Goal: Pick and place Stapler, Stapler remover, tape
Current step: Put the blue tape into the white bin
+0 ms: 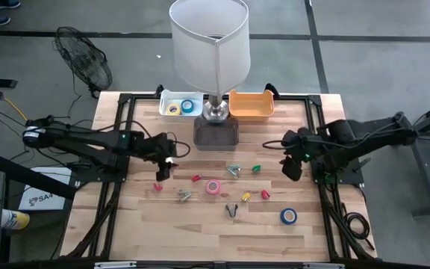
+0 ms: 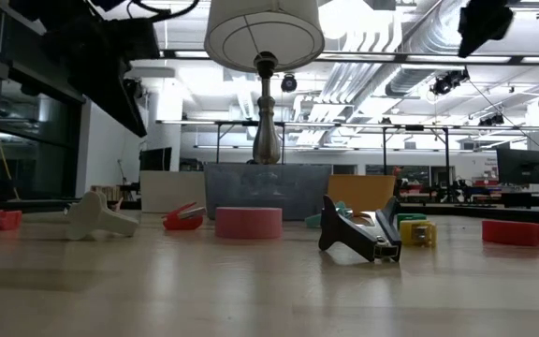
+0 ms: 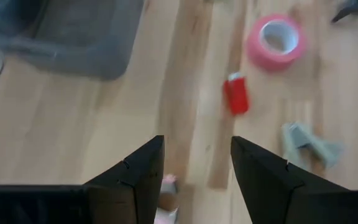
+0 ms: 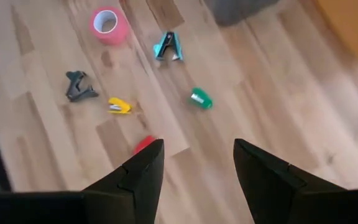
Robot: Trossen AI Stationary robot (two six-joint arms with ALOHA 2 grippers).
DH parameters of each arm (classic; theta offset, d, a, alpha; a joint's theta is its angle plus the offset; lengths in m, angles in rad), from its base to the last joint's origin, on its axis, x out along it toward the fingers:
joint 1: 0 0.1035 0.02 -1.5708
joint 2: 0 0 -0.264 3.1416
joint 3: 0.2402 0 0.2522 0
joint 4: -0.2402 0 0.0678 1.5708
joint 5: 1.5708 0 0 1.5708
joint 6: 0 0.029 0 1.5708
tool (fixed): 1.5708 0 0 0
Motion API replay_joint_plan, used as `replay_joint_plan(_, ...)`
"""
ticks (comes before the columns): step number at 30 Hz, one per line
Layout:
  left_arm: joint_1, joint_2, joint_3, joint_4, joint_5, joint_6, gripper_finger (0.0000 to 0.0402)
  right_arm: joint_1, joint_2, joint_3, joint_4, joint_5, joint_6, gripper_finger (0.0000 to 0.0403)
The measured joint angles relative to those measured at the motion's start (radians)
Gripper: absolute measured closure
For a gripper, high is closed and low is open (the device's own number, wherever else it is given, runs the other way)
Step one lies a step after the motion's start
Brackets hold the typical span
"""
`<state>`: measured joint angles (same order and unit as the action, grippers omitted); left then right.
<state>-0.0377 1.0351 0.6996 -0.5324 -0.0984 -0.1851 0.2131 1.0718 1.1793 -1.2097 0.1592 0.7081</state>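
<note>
Lamp (image 1: 213, 67) at the table's far edge; pink tape (image 1: 213, 187) just before it, flanked by left gripper (image 1: 164, 169) and right gripper (image 1: 291, 166), fingers apart, empty.

Table (image 1: 200, 224) is pale butcher-block wood, smooth with a soft sheen. Above it, the lamp shade (image 1: 209, 41) looks like matt white fabric, maybe paper. Pink tape (image 3: 276, 41) in front of the lamp's base seems matt.

A wooden table (image 2: 251, 290) seen at surface level. A pink tape roll (image 2: 248, 222) sits centre, a black staple remover (image 2: 358, 234) to its right, and a lamp (image 2: 264, 56) rises behind.
</note>
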Motion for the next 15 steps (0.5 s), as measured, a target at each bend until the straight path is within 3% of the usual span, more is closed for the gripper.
replay_joint_plan(7,-0.030,0.000,-0.008,0.069,-0.010,0.044,0.0220,0.131,0.007,-0.057,-0.014,0.039,0.357,0.0217)
replay_joint_plan(15,-0.029,0.000,-0.008,0.073,0.058,0.111,0.0220,0.293,0.008,-0.341,0.291,-0.150,0.798,0.0217)
